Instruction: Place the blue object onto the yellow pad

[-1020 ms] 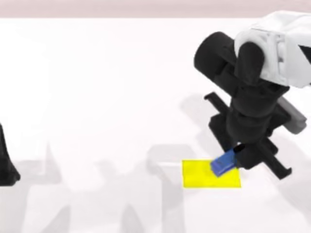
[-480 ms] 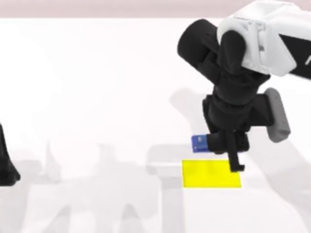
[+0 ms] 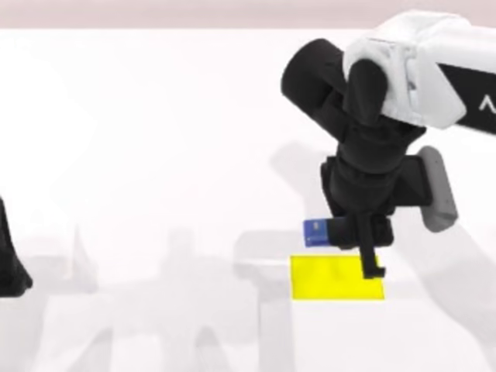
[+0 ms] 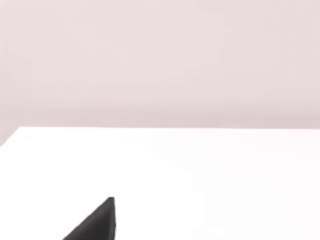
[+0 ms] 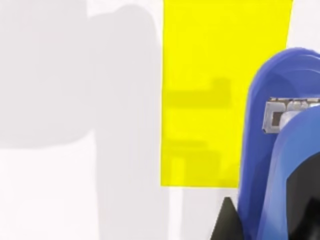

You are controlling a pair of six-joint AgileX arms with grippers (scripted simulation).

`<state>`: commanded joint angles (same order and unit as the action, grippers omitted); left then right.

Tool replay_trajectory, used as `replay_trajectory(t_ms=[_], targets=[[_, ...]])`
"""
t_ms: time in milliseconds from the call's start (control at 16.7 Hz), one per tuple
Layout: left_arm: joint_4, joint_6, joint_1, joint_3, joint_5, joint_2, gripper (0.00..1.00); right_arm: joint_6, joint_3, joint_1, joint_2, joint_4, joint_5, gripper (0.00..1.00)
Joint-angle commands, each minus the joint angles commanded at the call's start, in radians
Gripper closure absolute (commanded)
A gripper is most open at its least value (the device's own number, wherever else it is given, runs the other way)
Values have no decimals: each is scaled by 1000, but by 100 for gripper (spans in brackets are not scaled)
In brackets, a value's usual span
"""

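**Top view: blue object held just short of the yellow pad**

Top view shows my right tool (image 3: 364,236) carrying the blue object (image 3: 316,231), clamped between its fingers, just off the far edge of the yellow pad (image 3: 333,279). One black finger (image 3: 370,260) hangs down over the pad's right part. A second ago the object sat tilted over the pad's upper right corner; since then the wrist has turned and the object now lies level, pointing toward the desk's left, with almost no shift in the last half second. I judge the carry all but finished and the lowering onto the pad not yet begun.

Right wrist view, close in, has the blue object (image 5: 280,150) filling one side, its metal strip showing, with the yellow pad (image 5: 210,100) bare beneath and beyond it. Nothing rests on the pad; there are no containers on the white desk (image 3: 155,155).

My left arm (image 3: 9,263) stays parked at the desk's left edge; whether its tool is apart or together I cannot tell.
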<state>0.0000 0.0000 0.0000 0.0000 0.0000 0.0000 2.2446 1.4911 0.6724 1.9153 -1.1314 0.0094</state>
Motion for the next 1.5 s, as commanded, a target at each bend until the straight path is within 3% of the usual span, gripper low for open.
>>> replay_trajectory(t_ms=[420, 720, 1500], targets=[[0, 0, 0, 0, 0, 0, 0, 0, -183, 3, 104, 296, 0, 100], [0, 0, 0, 0, 0, 0, 0, 0, -205, 4, 118, 325, 0, 100], [0, 0, 0, 0, 0, 0, 0, 0, -205, 4, 118, 325, 0, 2]])
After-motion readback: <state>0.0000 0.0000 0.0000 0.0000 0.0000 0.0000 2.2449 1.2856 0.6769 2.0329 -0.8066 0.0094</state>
